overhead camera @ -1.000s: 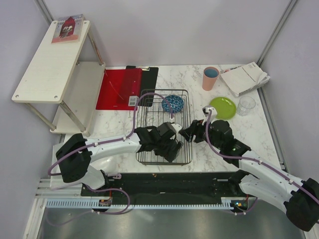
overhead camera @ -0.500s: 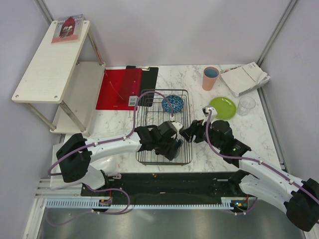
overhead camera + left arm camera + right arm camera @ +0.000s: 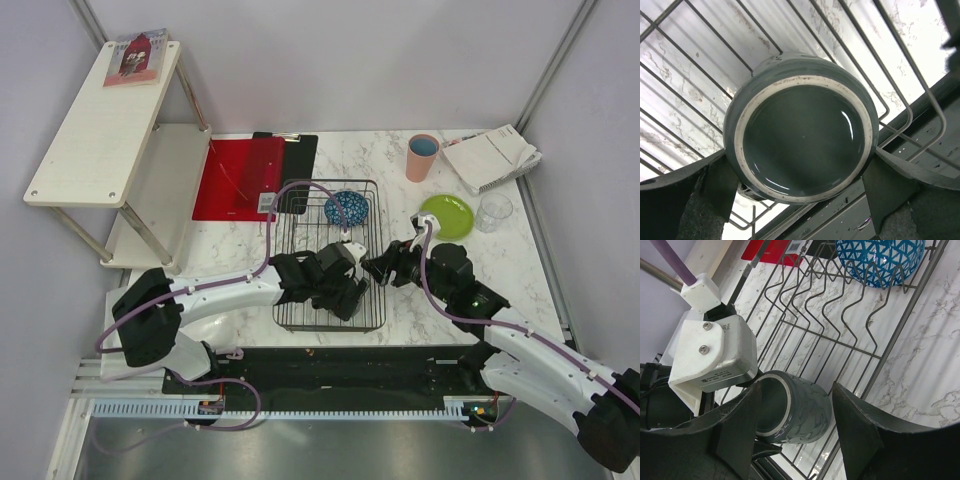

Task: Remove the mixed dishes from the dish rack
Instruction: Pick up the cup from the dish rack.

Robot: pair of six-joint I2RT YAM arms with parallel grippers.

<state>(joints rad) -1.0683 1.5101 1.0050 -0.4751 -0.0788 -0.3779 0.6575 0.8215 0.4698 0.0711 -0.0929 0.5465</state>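
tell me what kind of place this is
Probably a robot test booth staged as a kitchen counter: plain partition walls, a marble-look table holding a dish rack, and two robot arms bolted at its near edge.

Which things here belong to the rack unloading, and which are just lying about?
Job: dish rack, dark grey mug, blue patterned bowl, lime-green plate, pink cup, clear glass.
Lying about: red clipboard, folded papers, white shelf, book.

Bowl (image 3: pixel 346 207) behind mug (image 3: pixel 800 137) in rack (image 3: pixel 305 235); plate (image 3: pixel 447 215) right
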